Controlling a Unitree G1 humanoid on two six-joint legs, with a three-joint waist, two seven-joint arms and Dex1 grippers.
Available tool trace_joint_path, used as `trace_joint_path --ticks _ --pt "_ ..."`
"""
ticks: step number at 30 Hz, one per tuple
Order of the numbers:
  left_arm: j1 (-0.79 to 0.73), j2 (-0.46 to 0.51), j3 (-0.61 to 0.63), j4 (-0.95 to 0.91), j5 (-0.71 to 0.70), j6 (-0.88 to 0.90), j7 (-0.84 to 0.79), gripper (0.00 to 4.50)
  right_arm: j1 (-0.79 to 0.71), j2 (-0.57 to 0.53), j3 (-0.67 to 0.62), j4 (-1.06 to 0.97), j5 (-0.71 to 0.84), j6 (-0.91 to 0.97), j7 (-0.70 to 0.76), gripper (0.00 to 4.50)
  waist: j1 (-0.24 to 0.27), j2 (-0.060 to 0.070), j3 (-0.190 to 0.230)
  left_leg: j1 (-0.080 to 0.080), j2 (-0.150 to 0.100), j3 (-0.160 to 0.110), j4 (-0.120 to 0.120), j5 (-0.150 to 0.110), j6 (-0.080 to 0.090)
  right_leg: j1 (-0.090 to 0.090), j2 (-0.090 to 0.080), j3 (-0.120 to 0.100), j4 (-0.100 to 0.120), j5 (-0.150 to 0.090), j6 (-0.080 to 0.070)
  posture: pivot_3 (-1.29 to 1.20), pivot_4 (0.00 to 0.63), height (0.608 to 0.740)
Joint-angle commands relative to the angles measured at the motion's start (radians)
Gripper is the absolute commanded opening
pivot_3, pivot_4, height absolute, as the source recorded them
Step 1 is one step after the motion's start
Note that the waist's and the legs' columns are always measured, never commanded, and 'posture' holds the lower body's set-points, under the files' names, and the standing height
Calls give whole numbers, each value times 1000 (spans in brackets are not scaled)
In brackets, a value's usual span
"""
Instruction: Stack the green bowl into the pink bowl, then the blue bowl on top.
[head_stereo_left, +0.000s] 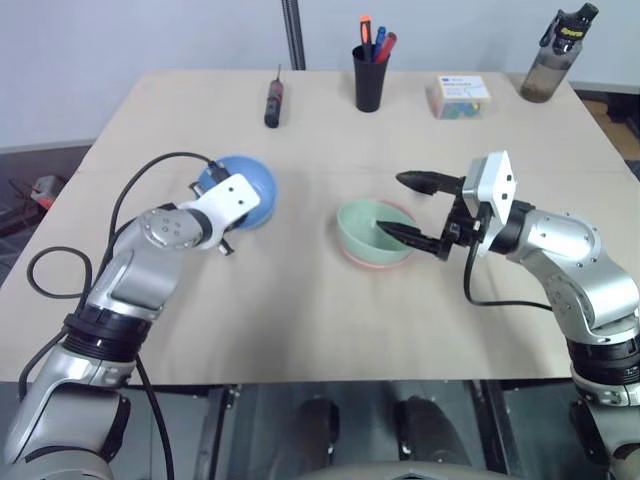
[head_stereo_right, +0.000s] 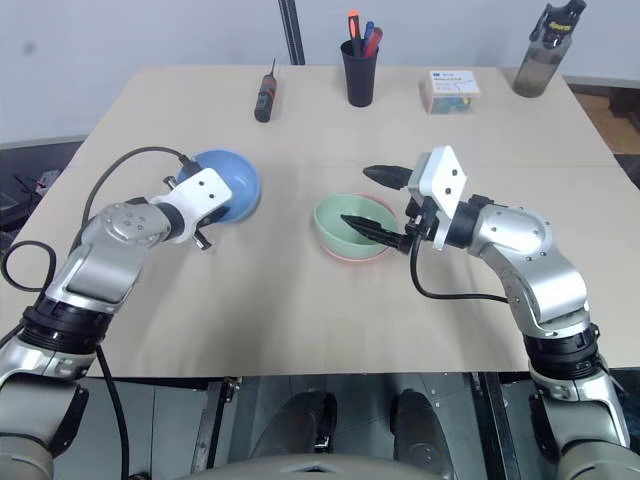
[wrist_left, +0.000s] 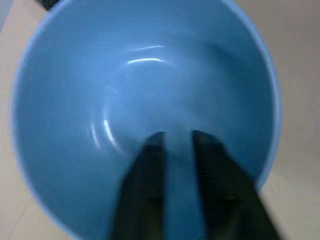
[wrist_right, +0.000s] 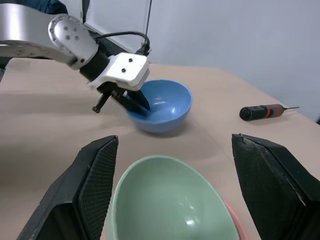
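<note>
The blue bowl (head_stereo_left: 248, 182) sits on the table's left half, tipped a little toward my left arm. My left gripper (wrist_left: 177, 134) reaches in over the bowl's near-left rim, its fingers (wrist_right: 137, 102) drawn close together and closing on the bowl there. The green bowl (head_stereo_left: 372, 228) rests inside the pink bowl (wrist_right: 240, 226), of which just a thin edge peeks out beneath it. My right gripper (head_stereo_left: 394, 206) hovers level over the green bowl's right side. It is partly open with nothing between its fingers.
Along the table's far edge lie a screwdriver (head_stereo_left: 272, 103), a black pen cup (head_stereo_left: 368, 82), a small clear box (head_stereo_left: 458, 97) and a dark bottle (head_stereo_left: 553, 60). A black cable (head_stereo_left: 150, 165) loops from my left arm over the table's left side.
</note>
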Motion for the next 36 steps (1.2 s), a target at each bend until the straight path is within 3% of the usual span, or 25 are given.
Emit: trace_joint_path --ticks 1,14,21,22,25,28,36 --pt "-38 -10 9 3 16 -29 -28 24 24 -29 -55 -66 15 -10 -18 3794 1 0 0 0 0 0 0 0 0 0 0 0 0 0 0 0 150 740" --pt "-86 -65 53 -98 -76 -137 -147 24 149 -107 -140 -142 38 15 -58 3794 2 0 0 -6 0 -2 3 0 0 -4 0 -2 0 0 0 0 150 740" --pt "-123 -58 19 -47 -35 -149 -186 24 214 -141 -185 -195 50 31 -94 3794 -3 0 0 -10 -1 -2 5 0 0 -7 0 -2 2 0 0 0 150 740" --pt "-124 -61 27 -47 -24 -122 -166 523 221 -140 -185 -205 50 34 -101 3794 -4 0 0 -10 -1 -2 5 0 0 -7 0 -1 2 0 0 0 150 740" --pt "-116 -38 38 -69 26 -75 -137 1364 226 -138 -184 -213 49 37 -113 3794 -3 0 0 -9 -1 -2 5 0 0 -7 0 -1 3 0 0 0 150 740" --pt "-74 -2 45 -137 51 -47 -142 2662 230 -137 -179 -209 47 31 -116 3794 -3 0 0 -9 -1 -1 5 0 0 -7 0 -1 4 0 0 0 150 740" --pt "11 58 -8 -182 160 -7 -146 2662 190 -144 -154 -146 44 11 -79 3794 2 0 0 -10 -1 -1 7 0 0 -8 0 -1 6 0 0 0 150 740"
